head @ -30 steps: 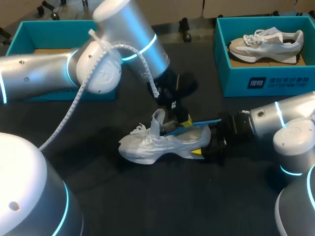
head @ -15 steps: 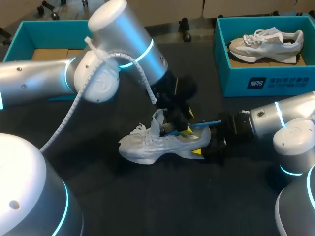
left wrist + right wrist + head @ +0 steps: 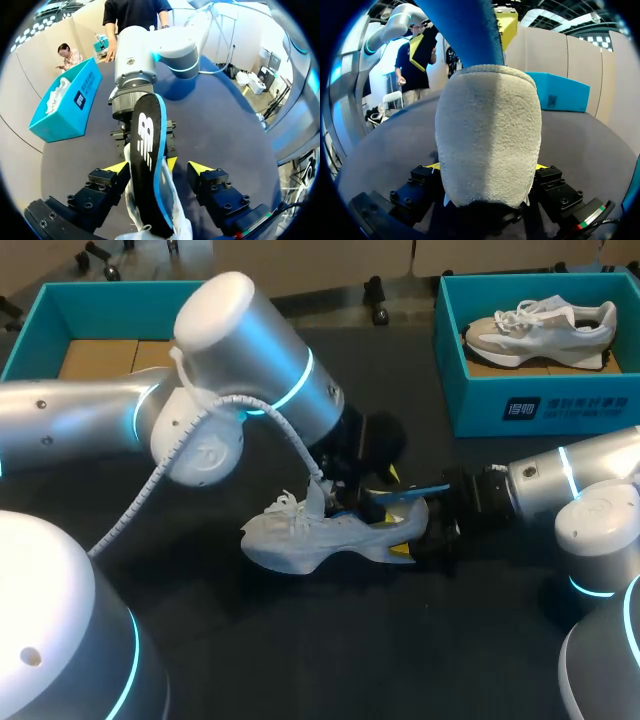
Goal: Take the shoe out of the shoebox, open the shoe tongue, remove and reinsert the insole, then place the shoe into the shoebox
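Note:
A white shoe (image 3: 300, 532) lies on the dark table, toe to the left, tongue raised. My right gripper (image 3: 412, 530) is shut on its heel; in the right wrist view the grey heel (image 3: 487, 135) fills the gap between the fingers. A black insole with a blue edge (image 3: 400, 495) sticks out of the shoe over the heel. My left gripper (image 3: 368, 490) hangs over the shoe's opening. In the left wrist view it (image 3: 159, 167) is open, with the insole (image 3: 147, 160) lying loose between its fingers (image 3: 200, 167).
A teal shoebox (image 3: 500, 405) at the back right holds a second pale shoe (image 3: 540, 325). Another teal box (image 3: 40, 310) with a cardboard floor stands at the back left, partly behind my left arm. Bare dark tabletop lies in front of the shoe.
My left gripper has opened and let go of the insole, which stays sticking out of the shoe. The left arm has shifted slightly. The right gripper has kept still on the heel.

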You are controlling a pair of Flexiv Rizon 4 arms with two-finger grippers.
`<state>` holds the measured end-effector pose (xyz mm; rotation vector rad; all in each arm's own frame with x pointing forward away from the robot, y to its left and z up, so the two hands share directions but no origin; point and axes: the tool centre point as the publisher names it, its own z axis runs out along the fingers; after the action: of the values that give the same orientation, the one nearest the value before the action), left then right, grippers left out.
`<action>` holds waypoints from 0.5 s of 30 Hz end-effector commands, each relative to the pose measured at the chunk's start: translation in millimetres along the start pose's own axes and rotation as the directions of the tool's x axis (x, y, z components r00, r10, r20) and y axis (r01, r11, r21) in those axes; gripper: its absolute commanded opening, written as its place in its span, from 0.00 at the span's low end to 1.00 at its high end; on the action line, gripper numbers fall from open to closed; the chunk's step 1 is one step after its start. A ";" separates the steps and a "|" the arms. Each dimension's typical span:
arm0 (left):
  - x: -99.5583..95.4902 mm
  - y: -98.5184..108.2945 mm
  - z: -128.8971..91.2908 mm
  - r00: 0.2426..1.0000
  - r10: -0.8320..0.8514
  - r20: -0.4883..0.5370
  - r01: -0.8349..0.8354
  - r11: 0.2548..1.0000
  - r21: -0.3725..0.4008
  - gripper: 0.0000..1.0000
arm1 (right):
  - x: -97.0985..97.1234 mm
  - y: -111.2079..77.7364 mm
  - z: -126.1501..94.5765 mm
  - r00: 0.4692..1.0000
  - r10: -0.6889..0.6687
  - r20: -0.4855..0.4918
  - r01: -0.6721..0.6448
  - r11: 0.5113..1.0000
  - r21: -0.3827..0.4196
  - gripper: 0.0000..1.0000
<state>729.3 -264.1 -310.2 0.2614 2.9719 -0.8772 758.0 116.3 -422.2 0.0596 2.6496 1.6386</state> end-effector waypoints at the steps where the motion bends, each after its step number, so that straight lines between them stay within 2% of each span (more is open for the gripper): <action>1: -2.7 -4.5 8.6 1.000 0.011 0.006 -0.011 1.000 -0.010 0.71 | 0.2 -0.9 2.1 1.000 0.001 0.001 -0.001 1.000 0.005 0.00; 3: -3.9 -6.2 11.7 0.999 0.020 0.026 -0.019 1.000 -0.020 0.65 | 0.2 -0.9 2.1 1.000 0.001 0.001 -0.001 1.000 0.005 0.00; 6: -4.2 -7.1 14.4 0.999 0.026 0.028 -0.026 0.999 -0.021 0.66 | 0.2 -0.9 2.1 1.000 0.001 0.001 -0.001 1.000 0.005 0.00; 8: -5.0 -6.9 16.9 0.998 0.035 0.046 -0.034 0.999 -0.034 0.61 | 0.2 -0.9 2.1 1.000 0.001 0.001 -0.001 1.000 0.005 0.00; 10: -6.6 -6.4 18.2 0.998 0.034 0.051 -0.032 0.999 -0.038 0.51 | 0.2 -0.9 2.1 1.000 0.001 0.001 -0.001 1.000 0.005 0.00; 13: -9.9 -4.7 17.4 0.998 0.025 0.058 -0.022 0.999 -0.041 0.45 | 0.2 -0.9 2.1 1.000 0.001 0.001 -0.001 1.000 0.005 0.00; 14: -10.5 -3.8 17.2 0.998 0.024 0.059 -0.021 0.999 -0.041 0.38 | 0.2 -0.9 2.1 1.000 0.001 0.001 -0.001 1.000 0.005 0.00; 15: -10.8 -3.1 17.1 0.998 0.022 0.062 -0.019 0.999 -0.043 0.36 | 0.2 -0.9 2.1 1.000 0.001 0.001 -0.001 1.000 0.005 0.00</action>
<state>738.4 -276.7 -320.7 0.2603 2.9225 -0.8075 758.0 116.4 -422.2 0.0595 2.6495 1.6387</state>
